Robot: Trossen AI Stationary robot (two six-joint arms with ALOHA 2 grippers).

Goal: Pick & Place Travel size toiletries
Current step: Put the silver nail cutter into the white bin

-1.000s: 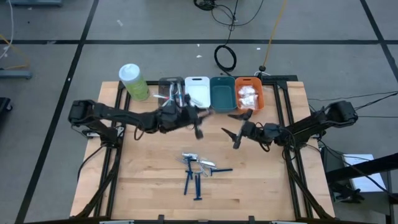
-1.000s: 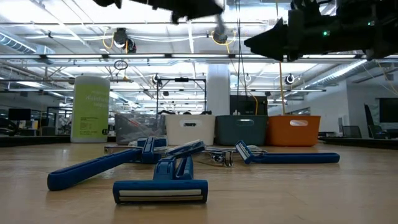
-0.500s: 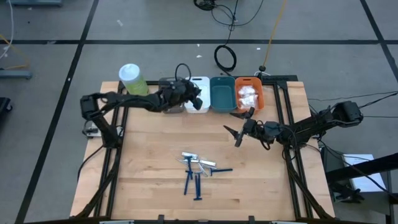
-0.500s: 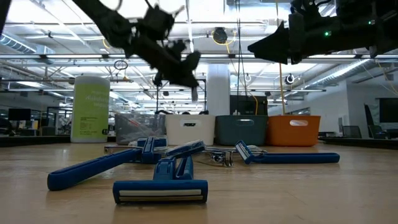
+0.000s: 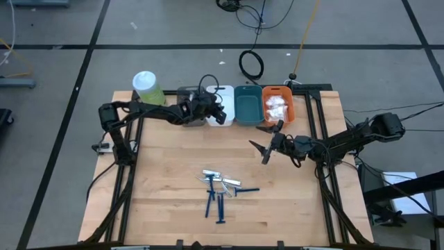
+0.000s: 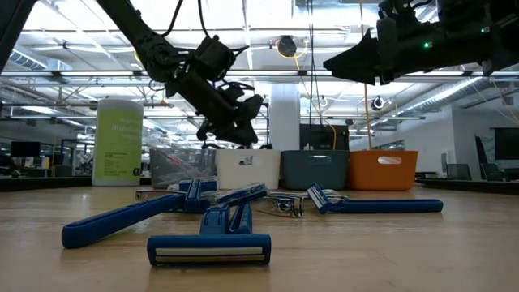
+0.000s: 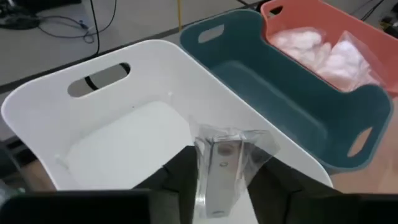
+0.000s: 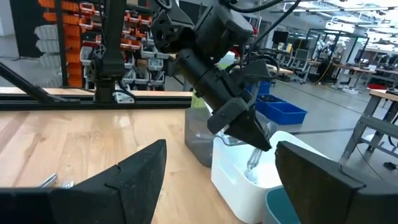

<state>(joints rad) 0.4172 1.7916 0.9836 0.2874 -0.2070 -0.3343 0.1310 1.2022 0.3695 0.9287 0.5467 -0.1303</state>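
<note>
The left gripper (image 7: 217, 186) loosely pinches a wrapped stick (image 7: 222, 171) over the white bin (image 7: 93, 118).

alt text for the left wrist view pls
The left claw hangs over the empty white bin with a slim silvery stick in clear wrap between its fingers. Beside it are an empty teal bin and an orange bin holding white pouches.
</note>
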